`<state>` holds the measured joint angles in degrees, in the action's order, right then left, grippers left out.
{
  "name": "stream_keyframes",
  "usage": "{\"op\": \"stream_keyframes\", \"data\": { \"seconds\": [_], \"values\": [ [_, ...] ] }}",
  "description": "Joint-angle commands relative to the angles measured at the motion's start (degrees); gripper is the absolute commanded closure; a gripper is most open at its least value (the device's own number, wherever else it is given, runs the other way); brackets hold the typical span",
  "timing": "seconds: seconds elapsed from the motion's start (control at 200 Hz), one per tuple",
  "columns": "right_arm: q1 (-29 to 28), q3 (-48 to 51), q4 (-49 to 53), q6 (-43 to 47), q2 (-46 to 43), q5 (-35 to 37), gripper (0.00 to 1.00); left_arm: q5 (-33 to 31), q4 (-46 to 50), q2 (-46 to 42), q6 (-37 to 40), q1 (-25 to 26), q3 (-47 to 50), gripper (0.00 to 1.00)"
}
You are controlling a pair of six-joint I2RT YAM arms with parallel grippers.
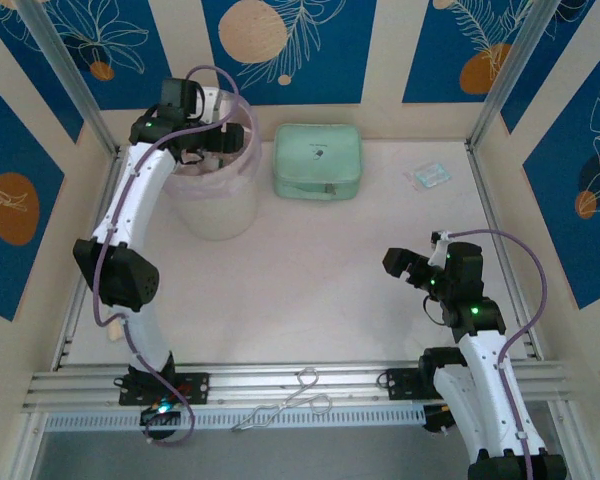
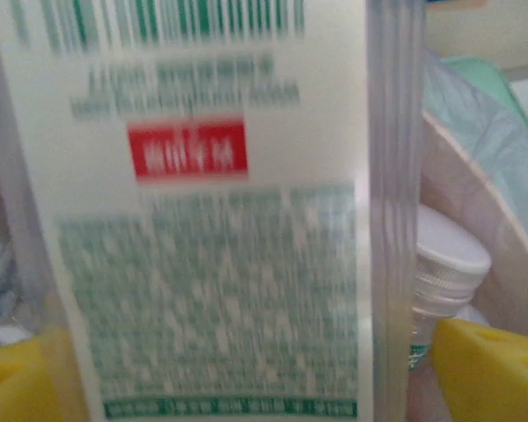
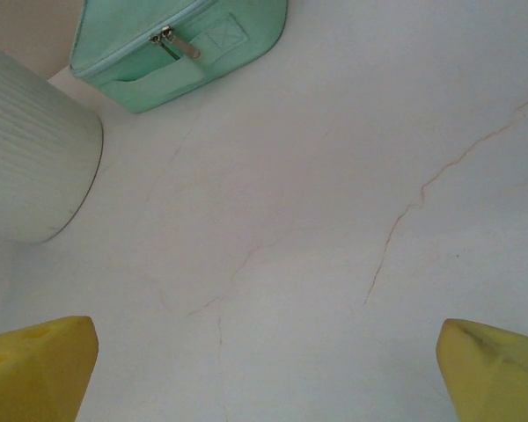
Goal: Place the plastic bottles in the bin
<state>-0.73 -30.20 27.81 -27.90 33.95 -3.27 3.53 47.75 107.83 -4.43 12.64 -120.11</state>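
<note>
My left gripper (image 1: 206,133) hangs over the mouth of the bin (image 1: 216,205) at the back left. In the left wrist view a clear plastic bottle (image 2: 220,220) with a green and white label, streaked with blur, spans the whole gap between my yellow fingertips (image 2: 488,365). They stand wide apart, so the left gripper (image 2: 238,378) is open. Below it in the bin lies another bottle with a white cap (image 2: 449,255). My right gripper (image 1: 412,264) is open over bare table at the right, nothing between its fingertips (image 3: 35,365). The bin's ribbed wall (image 3: 26,158) shows far to its left.
A mint green zip case (image 1: 317,160) lies beside the bin at the back, also seen as the case (image 3: 176,48). A small flat clear packet (image 1: 426,176) rests at the back right. A loose white cord lies on the front rail. Frame posts line the sides.
</note>
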Motion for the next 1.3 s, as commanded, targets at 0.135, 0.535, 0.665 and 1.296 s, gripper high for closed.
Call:
{"op": "stream_keyframes", "data": {
  "seconds": [0.135, 0.535, 0.665, 1.296],
  "values": [
    [0.3, 1.0, -1.6, -0.4, 0.2, -2.3, 0.01, -5.6, -11.3, -10.7, -3.0, -0.7, 4.6, 0.02],
    [0.2, 1.4, -0.5, -0.9, -0.5, -2.9, 0.01, -6.7, -14.9, 0.6, -4.7, -0.7, -4.9, 0.27],
    [0.0, 1.5, -0.1, -1.0, -0.9, -2.9, 0.01, -9.1, -9.0, 3.0, -3.7, -0.7, -5.6, 0.49],
    [-0.5, 2.0, -0.8, -1.7, -0.9, -3.1, 0.01, -2.5, -13.8, -2.3, -5.5, -0.5, 16.4, 0.51]
  ]
}}
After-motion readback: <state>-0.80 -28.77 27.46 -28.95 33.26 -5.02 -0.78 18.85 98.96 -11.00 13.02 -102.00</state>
